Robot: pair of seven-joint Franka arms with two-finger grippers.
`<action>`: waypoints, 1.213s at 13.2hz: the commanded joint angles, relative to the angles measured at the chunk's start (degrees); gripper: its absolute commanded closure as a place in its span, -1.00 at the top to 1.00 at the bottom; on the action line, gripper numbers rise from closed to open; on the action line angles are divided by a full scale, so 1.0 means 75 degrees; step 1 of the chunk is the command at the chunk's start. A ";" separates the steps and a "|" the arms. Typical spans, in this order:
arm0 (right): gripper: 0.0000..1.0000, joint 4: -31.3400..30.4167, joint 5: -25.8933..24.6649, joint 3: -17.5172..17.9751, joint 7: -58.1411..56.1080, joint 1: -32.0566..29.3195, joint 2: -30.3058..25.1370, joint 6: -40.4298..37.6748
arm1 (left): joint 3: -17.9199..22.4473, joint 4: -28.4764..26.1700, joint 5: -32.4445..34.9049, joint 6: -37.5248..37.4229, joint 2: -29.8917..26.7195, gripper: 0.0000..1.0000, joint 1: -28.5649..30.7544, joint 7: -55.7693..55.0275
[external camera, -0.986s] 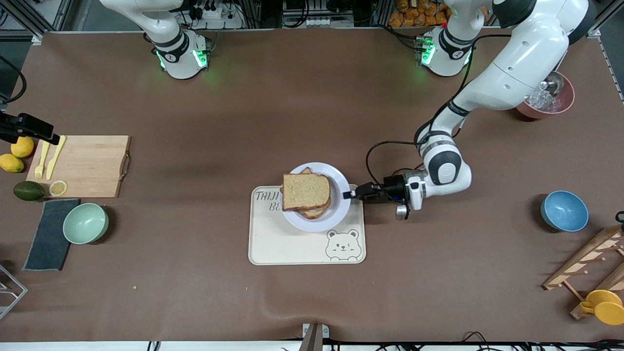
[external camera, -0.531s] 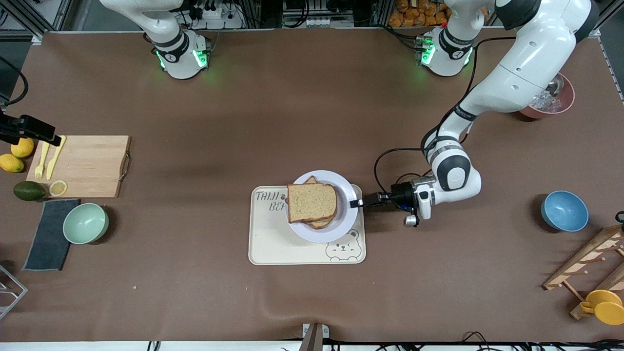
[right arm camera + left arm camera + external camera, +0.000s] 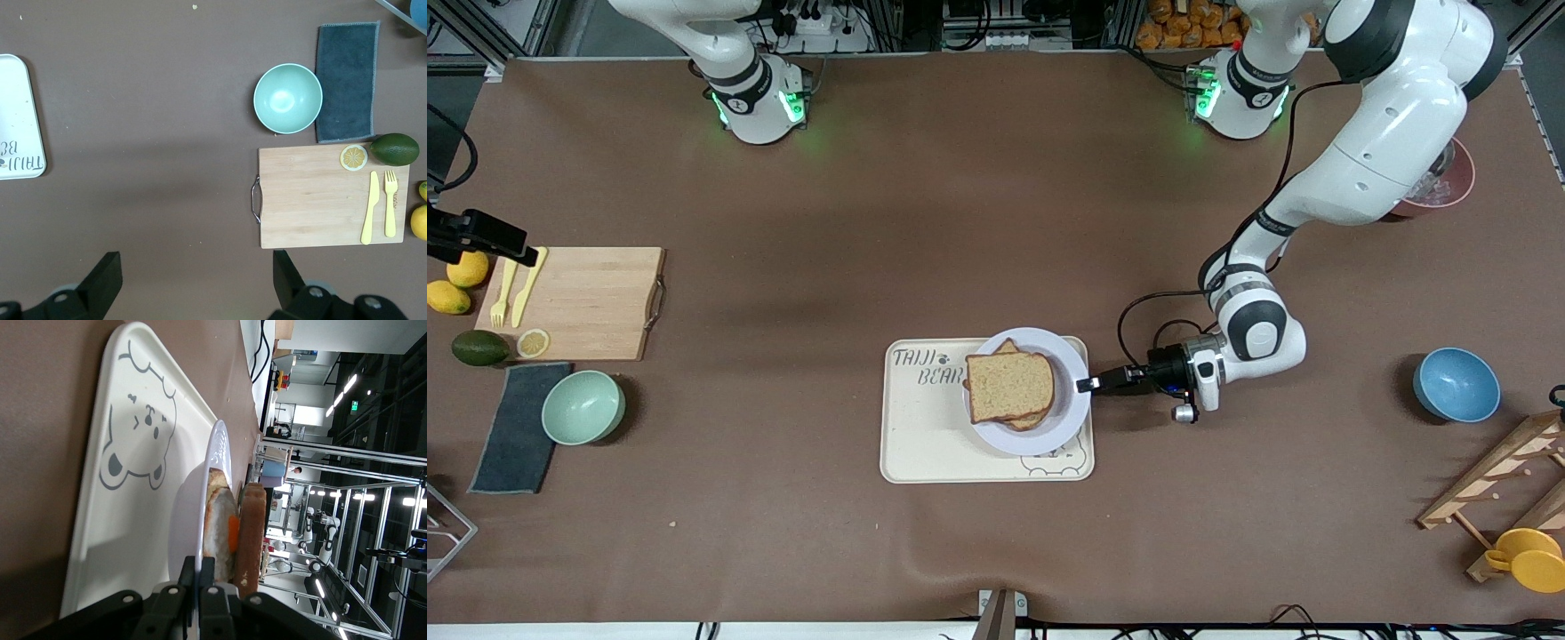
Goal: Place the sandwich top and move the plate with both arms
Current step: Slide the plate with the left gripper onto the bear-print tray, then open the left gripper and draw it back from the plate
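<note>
The pale plate (image 3: 1072, 404) is over the cream bear-printed tray (image 3: 934, 444), at the tray's end toward the left arm. The sandwich top (image 3: 1009, 386), a brown bread slice, lies on the stacked sandwich on the plate. My left gripper (image 3: 1087, 384) is shut on the plate's rim at the side toward the left arm. In the left wrist view my left gripper (image 3: 199, 568) pinches the thin rim of the plate (image 3: 217, 453), with the sandwich top (image 3: 252, 533) edge-on and the tray (image 3: 133, 400) below. My right gripper (image 3: 195, 273) is open and empty, high over bare table; it is at the left edge of the front view.
A wooden cutting board (image 3: 583, 302) with yellow cutlery, a mint bowl (image 3: 583, 406) and a grey cloth (image 3: 516, 427) lie toward the right arm's end. A blue bowl (image 3: 1456, 384), a red bowl (image 3: 1449, 191) and a wooden rack (image 3: 1503, 484) stand toward the left arm's end.
My left gripper has carried the plate and sandwich nearer to the front camera and toward the left arm's end, so that it is now mostly over the tray. The right arm has not moved.
</note>
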 commanded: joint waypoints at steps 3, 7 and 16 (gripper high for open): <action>1.00 0.0190 -0.0117 -0.0027 0.0136 0.0000 0.0065 -0.0055 | 0.0063 0.0310 0.0346 -0.0161 0.0295 -1.00 -0.0157 0.0062; 1.00 0.0190 -0.0117 -0.0028 0.0136 0.0000 0.0065 -0.0055 | 0.0426 0.0463 0.0346 -0.0161 0.0377 -1.00 -0.0497 0.0342; 1.00 0.0307 -0.0106 -0.0039 0.0136 -0.0035 0.0065 -0.0090 | 0.0649 0.0381 0.0522 -0.0161 0.0237 1.00 -0.0451 0.0249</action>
